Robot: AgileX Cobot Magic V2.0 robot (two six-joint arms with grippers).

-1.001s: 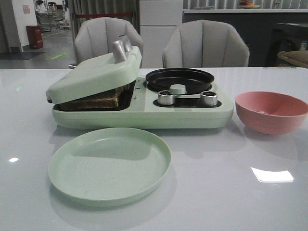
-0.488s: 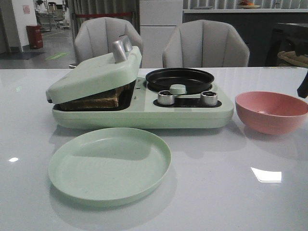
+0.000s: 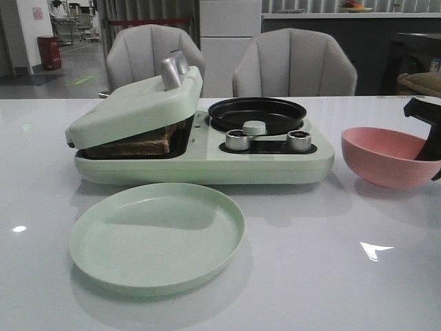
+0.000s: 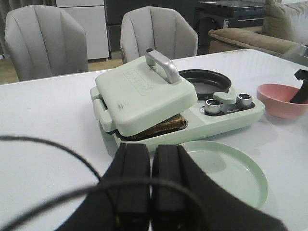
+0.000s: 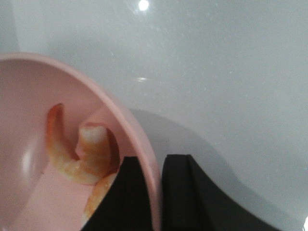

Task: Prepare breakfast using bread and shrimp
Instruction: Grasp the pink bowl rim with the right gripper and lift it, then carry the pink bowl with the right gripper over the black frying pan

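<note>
Front view: bread (image 3: 141, 143) sat under the half-raised lid (image 3: 134, 107) of the green breakfast maker (image 3: 207, 162); black pan (image 3: 257, 114) beside it looked bare. Green plate (image 3: 157, 236) lay on the table (image 3: 310, 276) just in front, nothing on it. Right gripper (image 3: 431, 141) stood at the far rim of the pink bowl (image 3: 386, 157), bowl slightly tipped.

Left wrist view: left gripper (image 4: 150, 180) hung well back from the maker, fingers pressed together, holding nothing. Bread edge showed under the lid.

Right wrist view: right gripper (image 5: 156, 192) pinched the bowl rim, one finger inside, one outside. Shrimp (image 5: 79, 151) lay curled on the bowl floor just beside the inner finger, at least two.

Judged step: getting the shrimp toward the pan by carrying the bowl. Next move likely calls for a firm rim hold, a level lift, then a tilt over the pan.
</note>
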